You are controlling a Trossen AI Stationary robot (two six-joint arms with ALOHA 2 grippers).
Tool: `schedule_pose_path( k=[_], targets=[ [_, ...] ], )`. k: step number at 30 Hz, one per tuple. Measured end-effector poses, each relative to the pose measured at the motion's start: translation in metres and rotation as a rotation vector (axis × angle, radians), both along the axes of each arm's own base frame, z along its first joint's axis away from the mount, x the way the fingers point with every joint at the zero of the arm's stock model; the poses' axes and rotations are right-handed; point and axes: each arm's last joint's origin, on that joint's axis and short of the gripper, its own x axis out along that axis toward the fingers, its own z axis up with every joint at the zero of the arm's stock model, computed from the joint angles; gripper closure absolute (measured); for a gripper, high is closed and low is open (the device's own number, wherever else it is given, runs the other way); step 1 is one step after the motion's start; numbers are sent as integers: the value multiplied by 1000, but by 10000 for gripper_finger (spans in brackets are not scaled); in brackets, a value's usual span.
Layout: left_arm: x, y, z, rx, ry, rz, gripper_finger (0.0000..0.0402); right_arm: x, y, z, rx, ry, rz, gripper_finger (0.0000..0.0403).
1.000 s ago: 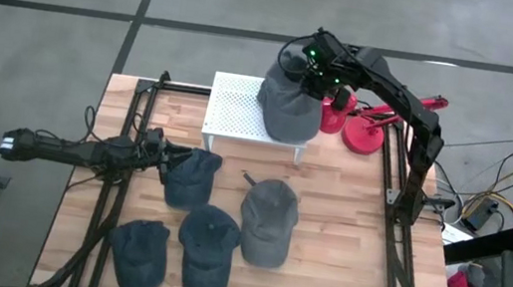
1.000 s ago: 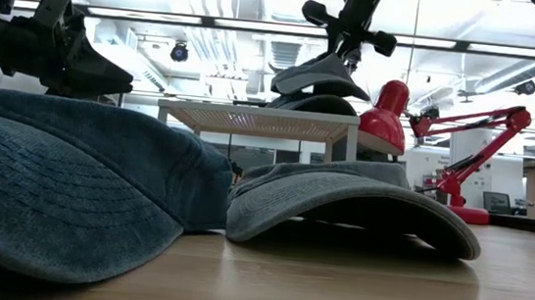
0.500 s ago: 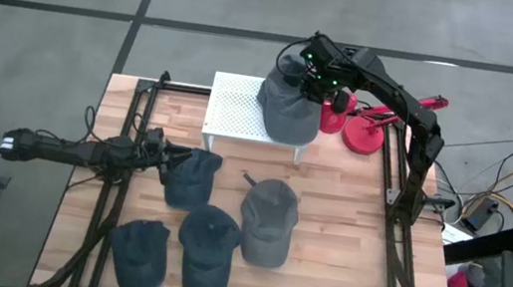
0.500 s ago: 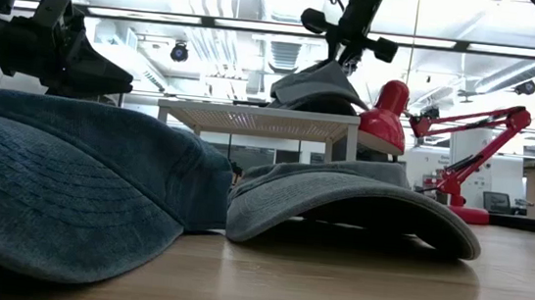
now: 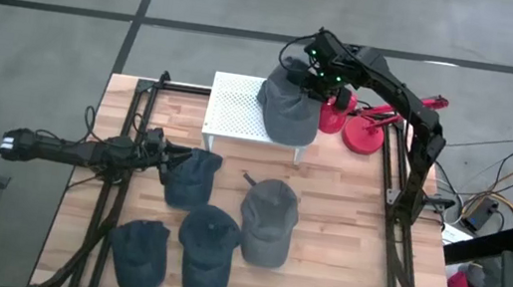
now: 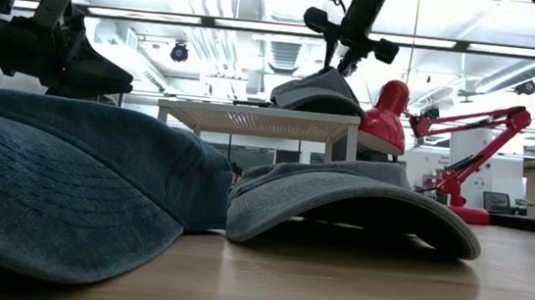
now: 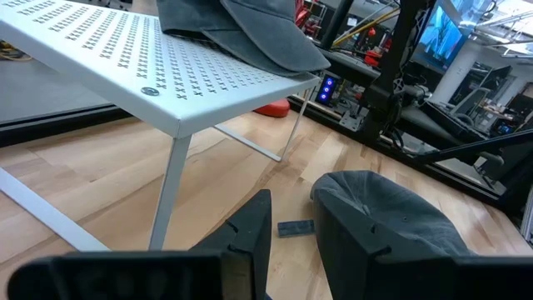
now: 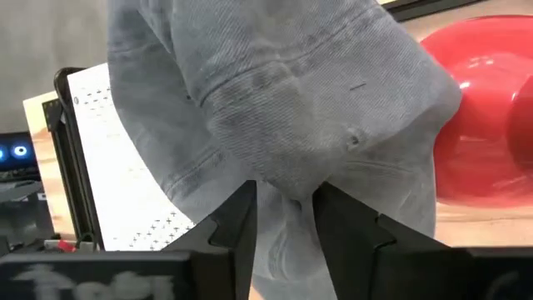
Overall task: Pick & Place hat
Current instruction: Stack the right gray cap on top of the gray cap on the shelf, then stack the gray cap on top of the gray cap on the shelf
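Observation:
A grey hat (image 5: 289, 113) (image 6: 317, 91) lies on the right end of a white perforated stand (image 5: 237, 106) at the table's far edge, overhanging that end. My right gripper (image 5: 319, 70) (image 8: 286, 225) is above it, opening to let go of its cloth. My left gripper (image 5: 172, 157) (image 7: 293, 225) hovers above the table's left, narrowly open. It is beside a blue hat (image 5: 191, 177) and touches nothing. My right gripper is letting go of a bunched fold of the grey hat's crown (image 8: 287, 196) between its two fingers, coming from above and pointing down. The hat's underside rests on the stand's top (image 6: 261, 120), and the cloth rises to a small peak at the fingers.
A second grey hat (image 5: 269, 221) and two more blue hats (image 5: 207, 247) (image 5: 138, 253) lie on the wooden table's near half. A red desk lamp (image 5: 364, 129) (image 6: 386, 117) stands just right of the stand. Black frame rails run along both table sides.
The grey hat has come down onto the stand. In the low view its raised part has sunk from a lifted flap into one low mound on the stand's top. My right gripper has stayed over it and has begun to open.

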Motion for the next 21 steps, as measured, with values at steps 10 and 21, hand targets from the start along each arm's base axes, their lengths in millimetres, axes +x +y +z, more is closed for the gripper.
schedule_pose_path(
  k=[10,21],
  targets=[
    [0,0,0,-1,0,0,307,-17,15,26,-8,-83,85,280],
    [0,0,0,0,0,0,307,-32,126,65,28,-143,460,301]
  ],
)
